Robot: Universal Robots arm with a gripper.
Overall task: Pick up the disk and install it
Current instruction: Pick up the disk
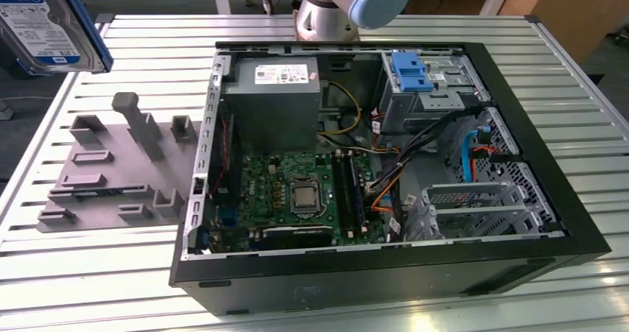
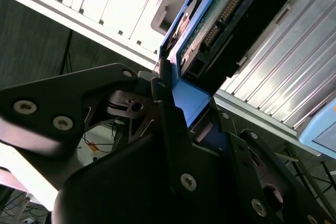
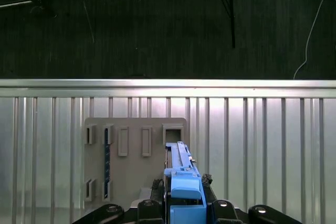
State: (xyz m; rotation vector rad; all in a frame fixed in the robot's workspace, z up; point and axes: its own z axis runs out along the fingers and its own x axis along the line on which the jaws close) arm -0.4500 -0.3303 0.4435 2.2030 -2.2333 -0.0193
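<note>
**Disk held in the air, far left of the case**

In the exterior view the disk (image 1: 47, 23) hangs high at the far left, well apart from the case (image 1: 580, 229). Its label faces the camera, and the blue frame runs along its edge. The gripper (image 3: 185, 183) is pressed together on this frame. In both wrist views a black finger (image 2: 160, 85) lies against each side of the blue plastic, and I see no gap between them.

The grey holder (image 1: 108, 163) lies on the table (image 1: 99, 273), just left of the case. In the first wrist view it is below the disk.

Inside the case, toward the exterior view's right, a blue latch (image 1: 409, 71) sits on the metal bay (image 1: 447, 85) at the far wall. Loose cables (image 1: 432, 133) run just in front of the bay.

I judge the step in hand to be the carrying. The disk is pinched only at one end of its frame, so most of its weight hangs out past the fingers. It is best to move slowly, without swing. The path should pass well above the case wall. The long side of the disk should be lined up with the bay, and the cables must not catch the frame.
</note>
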